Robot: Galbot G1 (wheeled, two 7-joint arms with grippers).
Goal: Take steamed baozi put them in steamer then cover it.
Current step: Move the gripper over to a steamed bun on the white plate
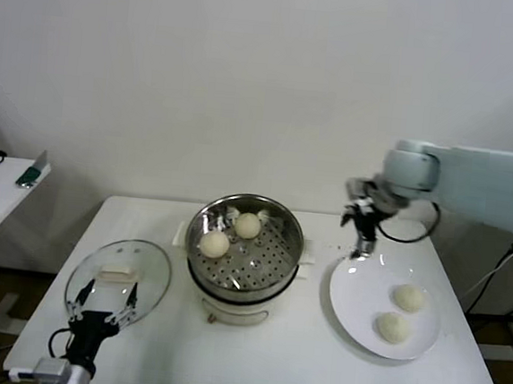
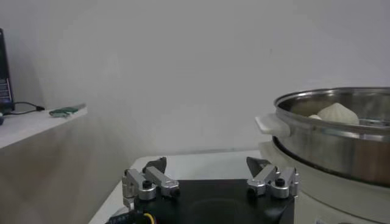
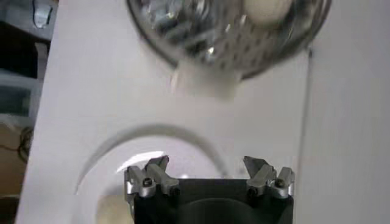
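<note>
Two baozi (image 1: 231, 234) sit on the holey tray inside the steamer (image 1: 244, 256), so half the moving job looks done. Two more baozi (image 1: 401, 311) wait on the white plate (image 1: 348, 294) on the table (image 1: 295, 366). The right gripper (image 1: 361, 240) hangs over the plate's far edge with its fingers apart and nothing in them. The glass cover (image 1: 119, 279) lies flat beside the steamer, not on it yet. The left gripper (image 1: 102, 318) waits high by the cover, fingers apart too.

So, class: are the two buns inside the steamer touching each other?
Apart. The head view shows one bun and the other bun in the steamer, with a strip of perforated tray between them.
</note>
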